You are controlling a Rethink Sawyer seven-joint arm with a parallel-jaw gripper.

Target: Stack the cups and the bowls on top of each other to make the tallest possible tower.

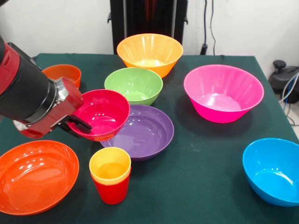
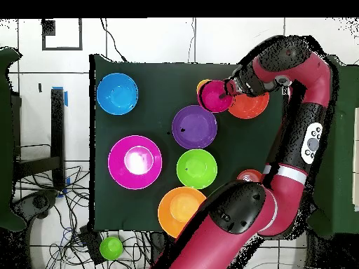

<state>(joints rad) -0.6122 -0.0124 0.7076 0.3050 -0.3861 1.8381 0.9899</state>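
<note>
While the arm (image 1: 25,93) reaches in from the side, we see the green-clothed table (image 1: 205,154) carrying everything but the held bowl, bowls spread out and none nested in another. Largest first: the magenta-pink bowl (image 1: 223,92) sits well apart from the rest. The light orange bowl (image 1: 149,52) stands at the far edge, touching or just beside the green bowl (image 1: 133,85). The orange-red bowl (image 1: 35,175) is at the near corner, the blue bowl (image 1: 273,170) at the opposite near corner. The purple bowl (image 1: 145,133) lies mid-table, shallow, upright.

The jaws (image 1: 79,125) are closed on the near rim of the crimson-pink bowl (image 1: 103,113), one black finger (image 1: 81,123) showing inside the wall. We see that bowl lifted and tilted, hanging over the purple bowl's edge in the front view. In the overhead view it sits over the cups, with the orange-red bowl just beside it.

A small orange bowl (image 1: 63,73) shows behind the arm, partly hidden.

Smallest: the yellow cup (image 1: 110,165) is nested inside the red cup (image 1: 112,189), both upright, mouths up, just in front of the purple bowl and below the held bowl. That pair is the only stack; we cannot tell whether the held bowl touches it.
</note>
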